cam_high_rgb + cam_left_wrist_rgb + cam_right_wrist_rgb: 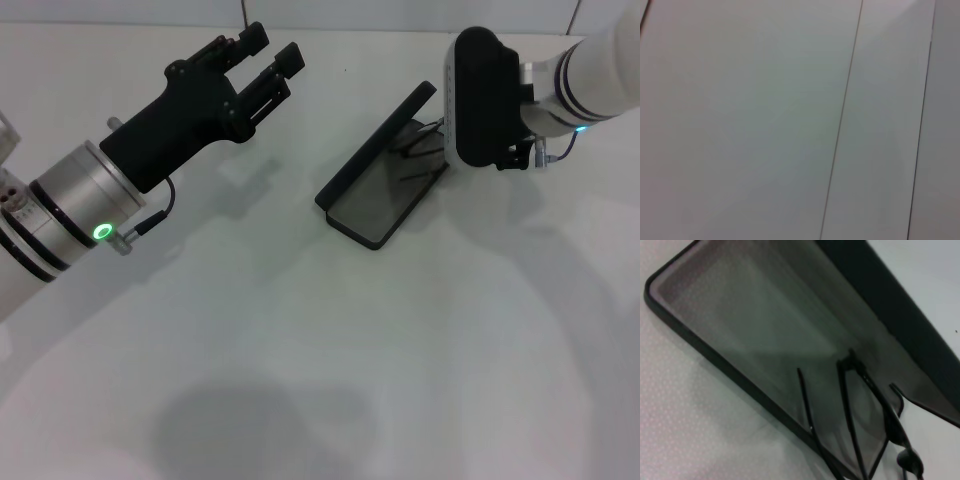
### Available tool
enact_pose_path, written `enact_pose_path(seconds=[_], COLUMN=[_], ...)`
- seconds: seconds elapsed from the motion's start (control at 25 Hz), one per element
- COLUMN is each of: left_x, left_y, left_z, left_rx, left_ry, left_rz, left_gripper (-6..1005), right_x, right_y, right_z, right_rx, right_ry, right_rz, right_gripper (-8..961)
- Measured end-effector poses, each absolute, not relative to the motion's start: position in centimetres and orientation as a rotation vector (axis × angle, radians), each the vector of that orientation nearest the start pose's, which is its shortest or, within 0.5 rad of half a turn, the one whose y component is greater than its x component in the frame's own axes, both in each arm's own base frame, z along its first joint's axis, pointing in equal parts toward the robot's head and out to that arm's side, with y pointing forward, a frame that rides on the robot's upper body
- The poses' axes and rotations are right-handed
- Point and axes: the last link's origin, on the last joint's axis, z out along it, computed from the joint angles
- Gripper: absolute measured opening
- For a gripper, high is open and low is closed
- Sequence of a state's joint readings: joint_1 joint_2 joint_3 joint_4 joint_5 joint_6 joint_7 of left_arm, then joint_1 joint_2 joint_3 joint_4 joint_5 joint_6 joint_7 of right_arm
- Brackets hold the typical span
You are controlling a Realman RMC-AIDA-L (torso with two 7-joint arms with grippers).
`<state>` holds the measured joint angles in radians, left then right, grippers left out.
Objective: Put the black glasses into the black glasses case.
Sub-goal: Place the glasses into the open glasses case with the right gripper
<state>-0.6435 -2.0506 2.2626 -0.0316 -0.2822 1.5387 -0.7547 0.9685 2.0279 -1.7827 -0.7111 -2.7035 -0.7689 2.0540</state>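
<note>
The black glasses case (385, 210) lies open mid-table, grey lining up, with its lid (375, 150) raised along the left side. The black glasses (418, 143) sit at the case's far end, their thin temple arms reaching over the lining. In the right wrist view the black glasses (865, 385) are over one end of the case tray (715, 360), with their frame near the lid. My right gripper is hidden beneath its wrist housing (485, 95), directly over that end. The left gripper (272, 50) hovers open at the upper left, away from the case.
The white table (300, 380) spreads around the case, with my shadow on its near part. The left wrist view shows only pale panels with thin dark seams (842, 120).
</note>
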Motion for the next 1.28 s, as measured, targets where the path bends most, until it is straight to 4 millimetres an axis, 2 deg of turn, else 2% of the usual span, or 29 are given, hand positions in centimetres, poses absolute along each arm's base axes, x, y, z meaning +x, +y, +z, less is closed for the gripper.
enact_pose_path(seconds=[0.6, 0.84, 1.04, 1.28], left_x=[-24.1, -24.1, -24.2, -24.3], left_y=[33.7, 33.6, 33.4, 33.4], left_z=[-2.8, -2.9, -3.0, -3.0], left_rx=[-2.151, -2.151, -2.148, -2.147], left_ry=[-0.511, -0.514, -0.52, -0.52], left_rz=[-1.262, -1.264, -1.265, -1.265], left_gripper=[561, 561, 561, 561], right_x=[16.5, 15.7, 14.6, 14.4], right_y=[45.2, 44.4, 43.4, 42.7], right_z=[-7.1, -7.2, -6.4, -5.6], right_rx=[-2.358, -2.359, -2.336, -2.299], right_ry=[-0.519, -0.535, -0.557, -0.578], right_rz=[-0.85, -0.788, -0.713, -0.679], right_gripper=[244, 244, 244, 245])
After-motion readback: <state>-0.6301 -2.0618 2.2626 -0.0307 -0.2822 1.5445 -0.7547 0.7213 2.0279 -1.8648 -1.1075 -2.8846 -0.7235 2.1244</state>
